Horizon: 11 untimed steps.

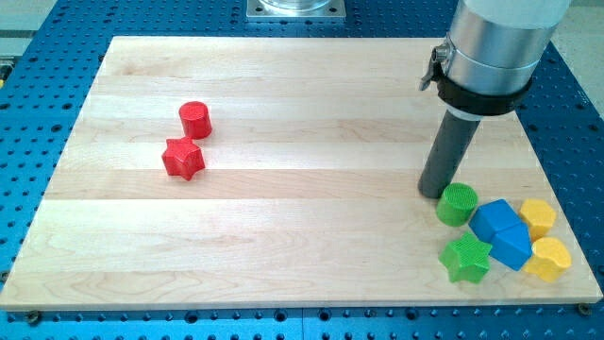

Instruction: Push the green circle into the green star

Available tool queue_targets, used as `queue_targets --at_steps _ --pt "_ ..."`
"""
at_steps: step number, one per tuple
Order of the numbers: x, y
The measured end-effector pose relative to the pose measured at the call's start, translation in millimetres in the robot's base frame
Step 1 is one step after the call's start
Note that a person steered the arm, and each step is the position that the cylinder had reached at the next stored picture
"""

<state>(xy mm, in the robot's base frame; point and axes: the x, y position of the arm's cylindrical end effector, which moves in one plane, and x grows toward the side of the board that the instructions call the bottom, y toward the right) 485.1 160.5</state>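
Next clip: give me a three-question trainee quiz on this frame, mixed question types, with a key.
1. True or false: my tip sits just to the view's left of the green circle.
2. Which block lies below the green circle in the view? A) red star B) green star C) yellow block
3. Fill in: the red cylinder sits just above the red ____.

Key:
1. True.
2. B: the green star is just below, with a small gap.
3. Star: the red star, on the board's left half.
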Motion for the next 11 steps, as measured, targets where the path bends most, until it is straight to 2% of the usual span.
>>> queue_targets --at_steps 2,3,5,7,9,11 --pt "-25.3 20.8" --pt "-18.2 29.2" --pt "-6.1 -4.9" --pt "25.5 -20.6" --pt "-10.6 19.5" --pt "13.5 9.0"
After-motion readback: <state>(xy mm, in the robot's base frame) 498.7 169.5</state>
